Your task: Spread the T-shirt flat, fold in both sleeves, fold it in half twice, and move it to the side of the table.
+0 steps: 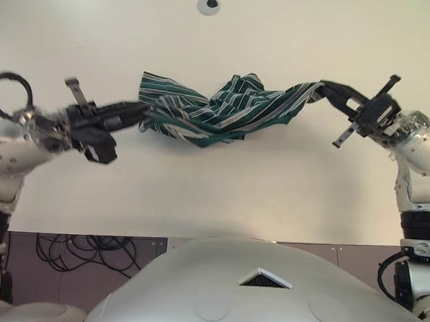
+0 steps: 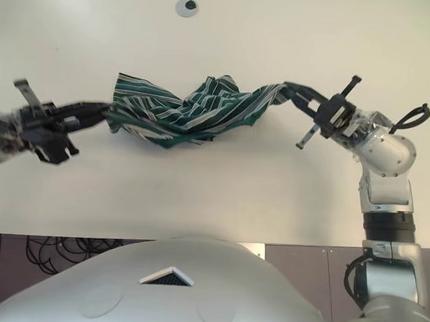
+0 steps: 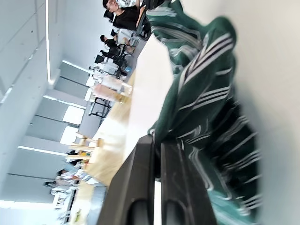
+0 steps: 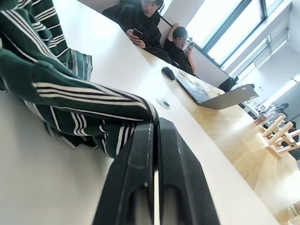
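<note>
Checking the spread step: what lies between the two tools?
The bunched T-shirt, pinched at its ends by the left tool and right tool, seen in the left eye view.

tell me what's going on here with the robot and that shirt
The robot is holding a green striped T-shirt by two opposite ends, the left gripper shut on one and the right gripper on the other. The cloth stretches between them over the white table, bunched in the middle and not yet flat or folded.
</note>
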Motion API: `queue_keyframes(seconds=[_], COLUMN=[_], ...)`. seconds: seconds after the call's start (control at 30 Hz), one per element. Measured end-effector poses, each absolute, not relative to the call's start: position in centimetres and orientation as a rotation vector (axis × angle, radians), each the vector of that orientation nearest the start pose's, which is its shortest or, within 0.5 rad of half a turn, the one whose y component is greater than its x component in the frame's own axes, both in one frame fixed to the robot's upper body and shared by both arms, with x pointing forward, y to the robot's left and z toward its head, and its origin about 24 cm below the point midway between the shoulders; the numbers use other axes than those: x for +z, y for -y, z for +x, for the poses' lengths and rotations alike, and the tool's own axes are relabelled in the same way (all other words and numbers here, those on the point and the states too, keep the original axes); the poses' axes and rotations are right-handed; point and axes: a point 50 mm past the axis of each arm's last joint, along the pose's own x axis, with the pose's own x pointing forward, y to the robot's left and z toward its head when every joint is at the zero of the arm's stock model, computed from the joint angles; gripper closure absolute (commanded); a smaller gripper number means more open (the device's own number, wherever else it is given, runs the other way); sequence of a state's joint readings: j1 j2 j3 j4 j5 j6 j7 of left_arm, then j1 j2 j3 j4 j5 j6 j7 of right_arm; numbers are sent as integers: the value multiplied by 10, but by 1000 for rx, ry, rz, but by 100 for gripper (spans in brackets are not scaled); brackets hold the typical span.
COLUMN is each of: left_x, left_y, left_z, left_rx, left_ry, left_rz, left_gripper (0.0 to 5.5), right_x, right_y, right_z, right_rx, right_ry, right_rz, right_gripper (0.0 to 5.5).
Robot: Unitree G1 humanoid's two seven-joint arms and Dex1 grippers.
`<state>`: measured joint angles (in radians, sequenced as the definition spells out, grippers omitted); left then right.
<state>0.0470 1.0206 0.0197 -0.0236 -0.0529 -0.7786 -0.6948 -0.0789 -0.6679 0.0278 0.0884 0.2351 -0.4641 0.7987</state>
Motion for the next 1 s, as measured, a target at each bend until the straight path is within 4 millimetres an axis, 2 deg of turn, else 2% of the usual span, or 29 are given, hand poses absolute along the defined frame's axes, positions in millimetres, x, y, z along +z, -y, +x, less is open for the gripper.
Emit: queue_keyframes(seconds=[0.17, 0.23, 0.37, 0.43, 0.53, 0.6, 0.67, 0.8, 0.9, 1.0], left_x=[176, 186, 229, 251, 276, 293, 311, 333, 345, 350], left_y=[-244, -247, -238, -227, -218, -214, -213, -211, -204, -202], left_z=[270, 294, 333, 356, 379, 388, 395, 399, 401, 401], left_rx=[-776, -717, -608, -553, -466, -394, -309, -206, -169, -152], left_ry=[396, 363, 411, 413, 402, 404, 386, 369, 377, 381], left_rz=[1354, 1437, 1590, 1666, 1733, 1747, 1760, 1745, 1687, 1646], left_gripper=[549, 549, 549, 549, 549, 549, 549, 549, 549, 549], right_x=[150, 163, 199, 219, 248, 263, 277, 302, 321, 328], right_y=[213, 212, 210, 208, 206, 204, 193, 189, 186, 187], right_z=[285, 309, 351, 373, 392, 399, 407, 412, 411, 412], right_rx=[749, 682, 578, 518, 438, 394, 364, 284, 239, 208], right_ry=[367, 373, 395, 394, 405, 413, 420, 438, 467, 472], right_rz=[-591, -597, -598, -595, -650, -678, -694, -736, -751, -742], right_gripper=[550, 550, 550, 550, 550, 550, 550, 550, 550, 550])
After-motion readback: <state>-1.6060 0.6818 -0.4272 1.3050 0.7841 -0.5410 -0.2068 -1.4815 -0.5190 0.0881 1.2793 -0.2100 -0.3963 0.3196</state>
